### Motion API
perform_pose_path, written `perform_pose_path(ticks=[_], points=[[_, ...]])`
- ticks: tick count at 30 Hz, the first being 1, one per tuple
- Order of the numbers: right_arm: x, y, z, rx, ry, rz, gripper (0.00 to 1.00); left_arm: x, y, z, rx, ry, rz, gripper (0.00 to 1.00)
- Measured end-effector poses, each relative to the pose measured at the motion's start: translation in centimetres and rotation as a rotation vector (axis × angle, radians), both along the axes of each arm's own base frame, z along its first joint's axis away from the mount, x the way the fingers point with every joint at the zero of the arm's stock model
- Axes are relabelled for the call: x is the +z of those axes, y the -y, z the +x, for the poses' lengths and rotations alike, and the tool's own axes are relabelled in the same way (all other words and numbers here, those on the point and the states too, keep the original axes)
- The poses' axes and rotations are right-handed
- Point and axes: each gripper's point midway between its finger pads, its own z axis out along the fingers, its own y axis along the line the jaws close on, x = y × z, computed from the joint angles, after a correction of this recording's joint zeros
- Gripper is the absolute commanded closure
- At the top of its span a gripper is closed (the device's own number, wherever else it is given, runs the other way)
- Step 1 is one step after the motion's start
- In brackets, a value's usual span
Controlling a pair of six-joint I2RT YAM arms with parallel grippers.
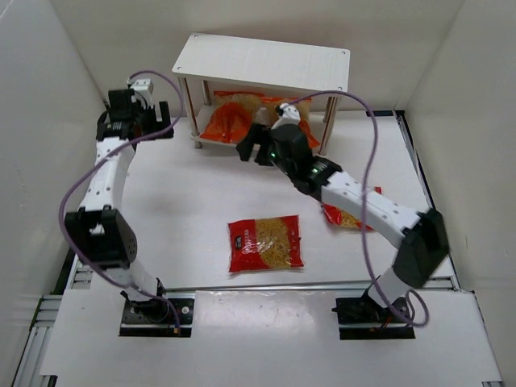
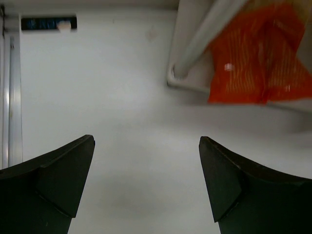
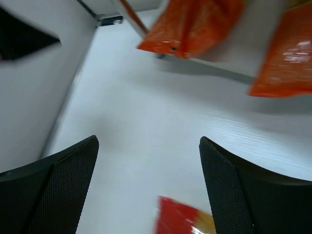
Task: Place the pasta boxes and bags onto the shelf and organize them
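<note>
Lower tier of the shelf (image 1: 262, 60) holds the left orange bag (image 1: 230, 121) and the right orange bag (image 3: 287, 58), partly under the top board. Red bag (image 1: 266, 242) lies flat on the table (image 1: 193, 201) — long axis left-right, dark label at left end, print unreadable. Second red bag (image 1: 348, 216) lies beneath the right arm. Left gripper (image 2: 146, 146) and right gripper (image 3: 148, 146) gape — both empty.

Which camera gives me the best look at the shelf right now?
Top external: the whole shelf shows, with both boards and its legs. The left wrist catches only one leg and a corner of the lower board. The right wrist shows a leg, the orange bags and the lower board's front edge, blurred.
</note>
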Motion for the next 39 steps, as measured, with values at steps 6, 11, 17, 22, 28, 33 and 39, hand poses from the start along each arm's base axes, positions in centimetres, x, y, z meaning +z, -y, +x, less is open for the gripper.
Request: perform_pose_path(ticks=[6,11,17,22,28,33,39], points=[[-1.0,11.2,-3.7,-0.101,0.075,-0.184,0.12,0.2,1.9,8.9,-0.058,0.068,-0.014,0.01],[-2.1,15.8,-3.6,-0.187,0.072,-0.255,0.12,-2.7,5.1,12.3,-0.13,0.048,-0.038,0.01],[-2.4,16.8,-3.1,-0.195,0.068,-0.276,0.12,-2.2,6.6,14.6,-0.147,0.102,-0.026,0.01],[-2.4,17.7,-2.5,-0.209,0.051,-0.254,0.12,-1.7,6.6,15.8,-0.143,0.14,-0.014,0.19],[-2.6,18.3,-2.1,-0.219,0.033,-0.242,0.12,-2.1,7.8,15.6,-0.2,0.145,-0.029,0.74],[-2.8,18.4,-2.1,-0.219,0.018,-0.233,0.12,-2.1,7.7,15.0,-0.222,0.17,0.024,0.9],[-2.9,18.5,-2.2,-0.217,0.006,-0.227,0.12,-2.1,7.5,11.5,-0.221,0.151,0.022,0.9]])
